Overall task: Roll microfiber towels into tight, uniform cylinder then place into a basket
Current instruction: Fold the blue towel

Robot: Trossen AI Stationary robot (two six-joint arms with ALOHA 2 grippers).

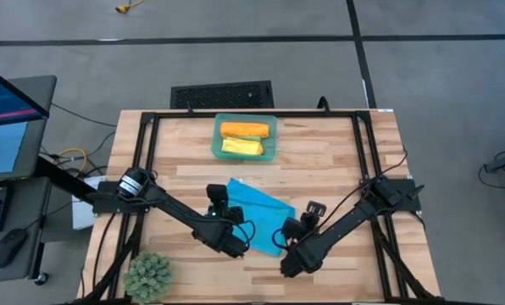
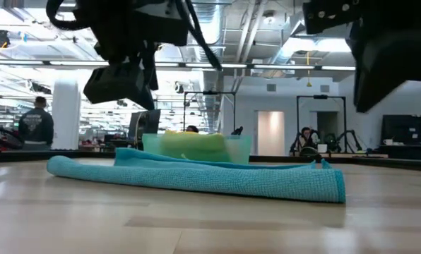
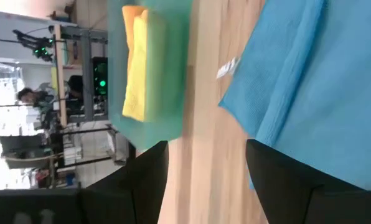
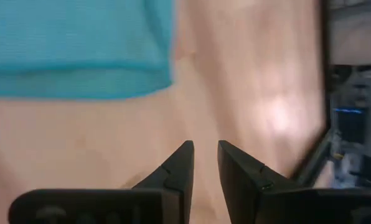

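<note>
Wooden table point(image 1: 337, 161): orange and yellow towels point(image 1: 243, 130) are lying rolled in the basket point(image 1: 272, 151); blue towel point(image 1: 257, 212) is waiting half-folded beside the wide-apart left gripper point(image 3: 207, 168), beyond the nearly-together, empty right gripper point(image 4: 205, 163).

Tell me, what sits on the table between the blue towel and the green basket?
Nothing: in the high view only bare wood separates the blue towel from the basket, which holds an orange roll and a yellow roll.

Bare table point(image 1: 337, 161) lies between blue towel point(image 1: 257, 207) and basket point(image 1: 216, 144).
</note>
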